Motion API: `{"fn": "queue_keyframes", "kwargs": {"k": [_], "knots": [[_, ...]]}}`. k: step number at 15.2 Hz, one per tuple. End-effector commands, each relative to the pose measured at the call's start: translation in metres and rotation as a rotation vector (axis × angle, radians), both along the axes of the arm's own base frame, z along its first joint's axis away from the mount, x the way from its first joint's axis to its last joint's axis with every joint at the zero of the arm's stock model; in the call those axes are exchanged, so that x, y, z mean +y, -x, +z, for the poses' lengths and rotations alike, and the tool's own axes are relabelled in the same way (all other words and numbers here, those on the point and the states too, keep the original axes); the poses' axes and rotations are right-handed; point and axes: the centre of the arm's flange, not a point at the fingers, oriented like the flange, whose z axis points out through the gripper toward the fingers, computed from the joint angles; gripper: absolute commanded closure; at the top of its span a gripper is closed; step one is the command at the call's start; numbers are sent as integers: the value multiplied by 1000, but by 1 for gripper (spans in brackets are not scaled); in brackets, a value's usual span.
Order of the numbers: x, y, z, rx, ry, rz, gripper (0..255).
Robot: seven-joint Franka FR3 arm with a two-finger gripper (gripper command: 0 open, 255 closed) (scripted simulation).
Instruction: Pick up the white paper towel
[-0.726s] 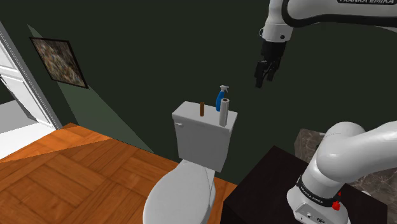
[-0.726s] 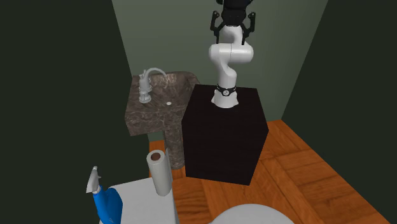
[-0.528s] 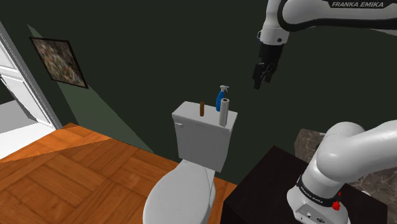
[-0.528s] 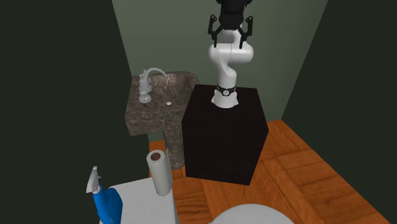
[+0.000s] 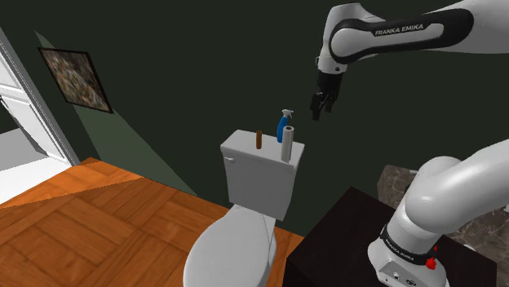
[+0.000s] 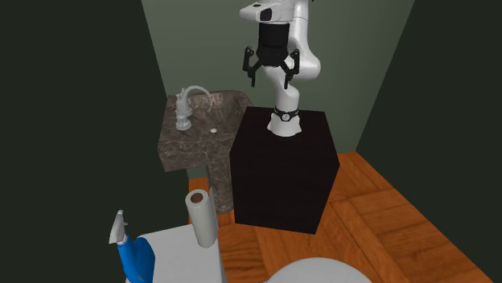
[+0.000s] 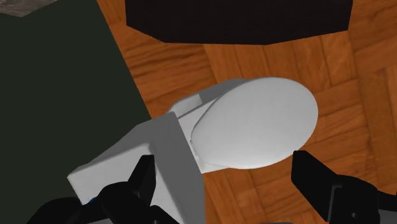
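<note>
All-black two-finger gripper [image 5: 318, 112], fingers spread wide and empty, hovers well clear of the upright white paper towel roll [image 5: 286, 143] on the white toilet tank [image 5: 259, 175]; grasp not yet begun

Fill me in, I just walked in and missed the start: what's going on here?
A white robot arm on a black box stand is going after the paper towel roll in a bathroom. The roll stands upright on the toilet tank, next to a blue spray bottle and a small brown object. The gripper hangs open in the air, above the roll and toward the shoulder view's right, touching nothing. The roll is not yet picked up.
</note>
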Motion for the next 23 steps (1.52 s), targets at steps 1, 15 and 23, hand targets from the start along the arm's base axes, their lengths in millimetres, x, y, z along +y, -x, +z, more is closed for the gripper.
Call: {"fn": "queue_keyframes", "kwargs": {"k": [1, 15, 23], "knots": [[-14, -17, -15, -3, 3, 5, 0], [-96, -140, -124, -10, 18, 40, 0], [-142, -211, -185, -15, 27, 60, 0]]}}
